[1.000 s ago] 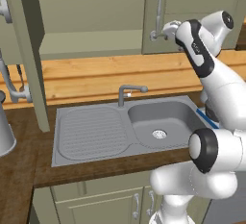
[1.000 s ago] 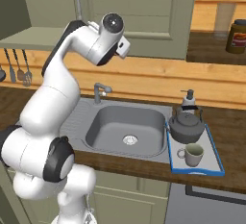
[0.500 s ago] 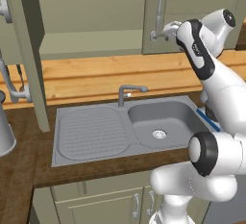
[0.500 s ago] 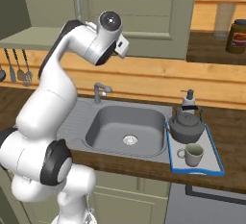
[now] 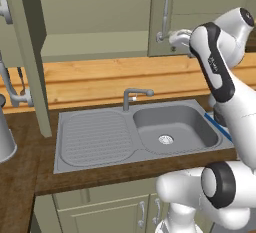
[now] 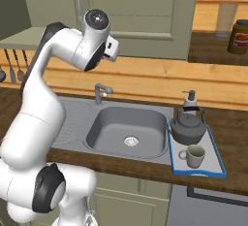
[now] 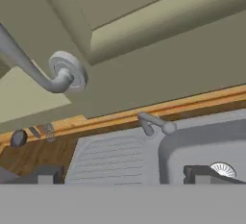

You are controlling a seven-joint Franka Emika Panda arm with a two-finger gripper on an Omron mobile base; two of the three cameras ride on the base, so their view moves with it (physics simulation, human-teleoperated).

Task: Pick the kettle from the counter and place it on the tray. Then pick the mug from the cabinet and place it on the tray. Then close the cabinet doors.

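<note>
A: Nearest the base, the blue-rimmed flat rectangular tray (image 6: 213,169) already holds the small grey mug (image 6: 194,155) and the squat dark grey metal kettle (image 6: 188,128). Doors left.

B: Gripper (image 5: 176,38)?

A: Fingers spread wide, empty, beside the right sage-green panelled door (image 5: 210,12), looks shut. Left door (image 5: 29,52) hangs open further off.

B: Handling?

A: Rigid, hinged, light. Push the panel or hook its silver bar handle (image 5: 5,12).
</note>
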